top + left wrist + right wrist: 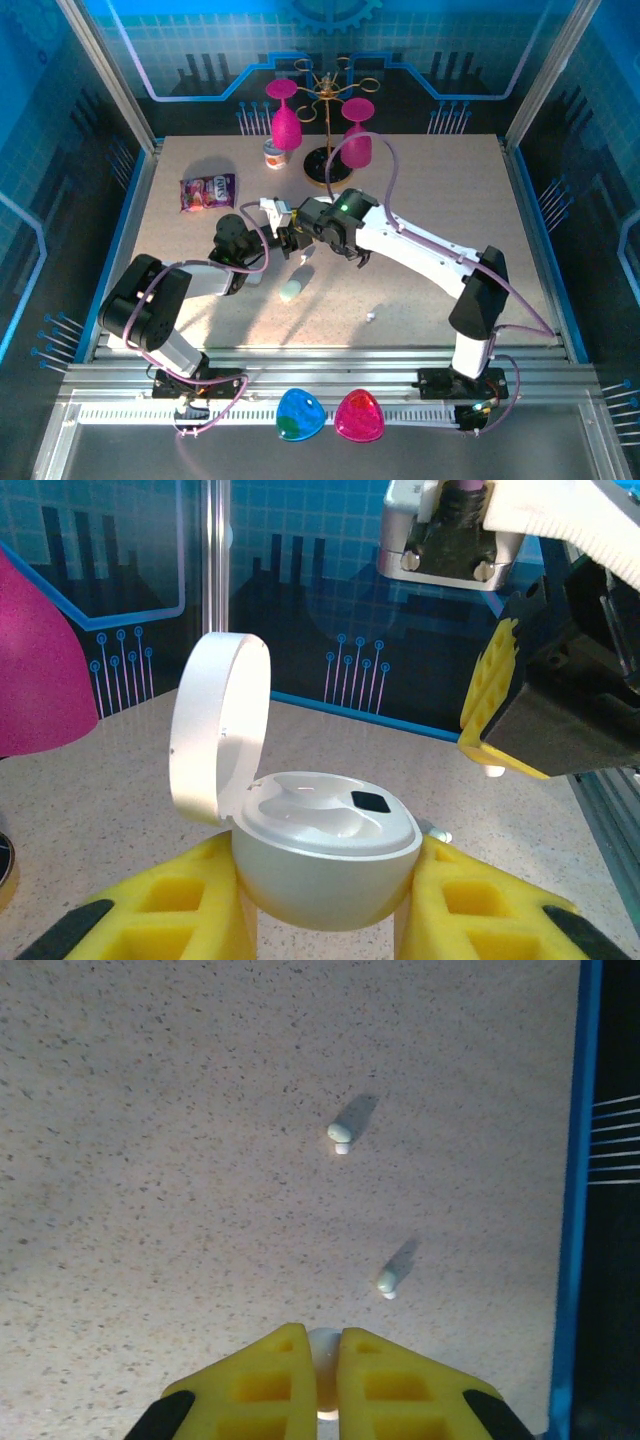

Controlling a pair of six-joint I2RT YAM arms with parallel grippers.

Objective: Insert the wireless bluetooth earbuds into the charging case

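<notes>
I see the speckled desk [430,200] under both arms. My left end effector [325,912] is clamped around the white charging case [330,855], holding it upright with its lid [215,730] hinged open. My right end effector [325,1360] hangs just beside and above the case. Its yellow fingers [265,1380] are closed on one earbud [323,1348], which peeks out white between the tips. Two loose earbuds [340,1136] [387,1282] lie apart on the desk near its blue edge strip [575,1210].

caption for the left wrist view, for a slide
Left claw grips the open case, lid up; right claw hangs beside it, shut on an earbud
</notes>
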